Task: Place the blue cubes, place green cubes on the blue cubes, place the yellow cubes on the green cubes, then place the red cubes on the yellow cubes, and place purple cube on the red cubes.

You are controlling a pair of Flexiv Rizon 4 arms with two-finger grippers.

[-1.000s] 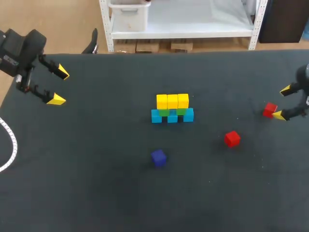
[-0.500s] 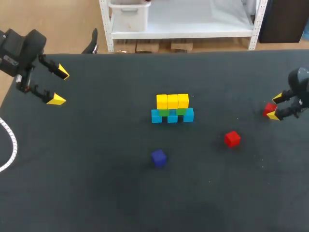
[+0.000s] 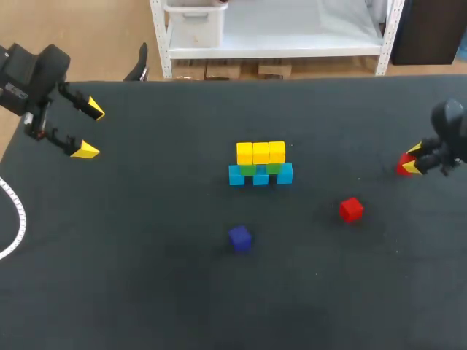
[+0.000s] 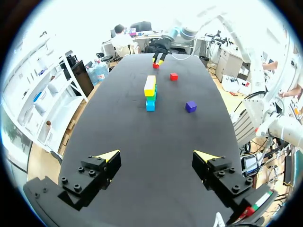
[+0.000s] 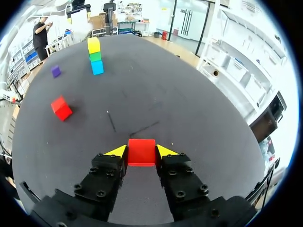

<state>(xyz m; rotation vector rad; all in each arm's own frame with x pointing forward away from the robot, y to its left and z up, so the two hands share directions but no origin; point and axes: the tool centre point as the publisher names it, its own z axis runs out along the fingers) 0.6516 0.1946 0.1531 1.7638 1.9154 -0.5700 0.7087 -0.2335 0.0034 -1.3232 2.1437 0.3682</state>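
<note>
Red cube (image 5: 141,153) looks light, stiff and slick, and the right gripper (image 5: 141,150) pinches it squarely across two flat sides.

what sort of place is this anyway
Most likely a robot test bench in a lab: a black table carries a stack of coloured cubes, with the left tool open at one side and the right tool shut on a red cube at the other.
</note>
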